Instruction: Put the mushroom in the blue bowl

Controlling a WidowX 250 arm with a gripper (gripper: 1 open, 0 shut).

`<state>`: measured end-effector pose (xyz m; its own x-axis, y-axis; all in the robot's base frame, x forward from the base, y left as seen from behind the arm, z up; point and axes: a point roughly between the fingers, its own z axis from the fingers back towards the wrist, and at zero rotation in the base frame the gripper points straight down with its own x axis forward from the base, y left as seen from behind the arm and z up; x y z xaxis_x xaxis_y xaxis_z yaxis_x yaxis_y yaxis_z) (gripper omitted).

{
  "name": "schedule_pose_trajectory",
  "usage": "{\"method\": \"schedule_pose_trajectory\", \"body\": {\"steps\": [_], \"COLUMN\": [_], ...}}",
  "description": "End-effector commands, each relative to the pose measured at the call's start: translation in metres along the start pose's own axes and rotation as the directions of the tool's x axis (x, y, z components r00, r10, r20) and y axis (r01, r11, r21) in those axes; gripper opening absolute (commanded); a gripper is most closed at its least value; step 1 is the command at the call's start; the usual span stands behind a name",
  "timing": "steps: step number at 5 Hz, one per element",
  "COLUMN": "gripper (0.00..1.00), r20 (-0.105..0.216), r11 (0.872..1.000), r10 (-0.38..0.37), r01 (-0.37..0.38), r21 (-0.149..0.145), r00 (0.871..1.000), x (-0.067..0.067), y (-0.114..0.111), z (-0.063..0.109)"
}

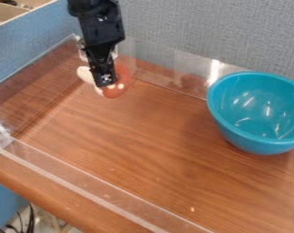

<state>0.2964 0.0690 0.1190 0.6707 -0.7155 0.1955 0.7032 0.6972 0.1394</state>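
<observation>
My gripper [106, 80] points down over the far left of the wooden table and is shut on the mushroom [114, 86]. The mushroom's reddish-brown cap shows just below the black fingers, and its cream stem sticks out to their left. It sits low, near the tabletop; whether it touches the wood I cannot tell. The blue bowl [252, 136] stands upright at the right side of the table, far from the gripper, with nothing inside it.
A low clear plastic wall [64, 177] runs around the wooden tabletop [136, 146]; its back pane [174, 64] stands just behind the gripper. A grey-blue box [22, 41] rises at the far left, and a grey wall lies behind.
</observation>
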Motion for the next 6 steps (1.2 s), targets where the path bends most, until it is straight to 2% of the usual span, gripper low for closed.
{"method": "schedule_pose_trajectory", "body": {"steps": [1,2,3,4,5,6], "gripper": [0.00,0.00,0.00,0.00,0.00,0.00], "r20": [0.031,0.043,0.070,0.104,0.137,0.171], "r11": [0.999,0.997,0.981,0.945,0.898,0.834], "r10": [-0.039,-0.072,-0.196,-0.328,-0.440,-0.549], "r01": [0.038,0.071,0.195,0.328,0.439,0.549], "r21": [0.033,0.027,0.020,0.024,0.035,0.053], "r00": [0.999,0.996,0.978,0.939,0.888,0.818], "x": [-0.006,-0.004,0.014,0.039,0.077,0.119], "y": [0.012,0.012,0.012,0.010,-0.005,-0.019], "z": [0.007,0.003,-0.004,-0.005,0.006,0.014]}}
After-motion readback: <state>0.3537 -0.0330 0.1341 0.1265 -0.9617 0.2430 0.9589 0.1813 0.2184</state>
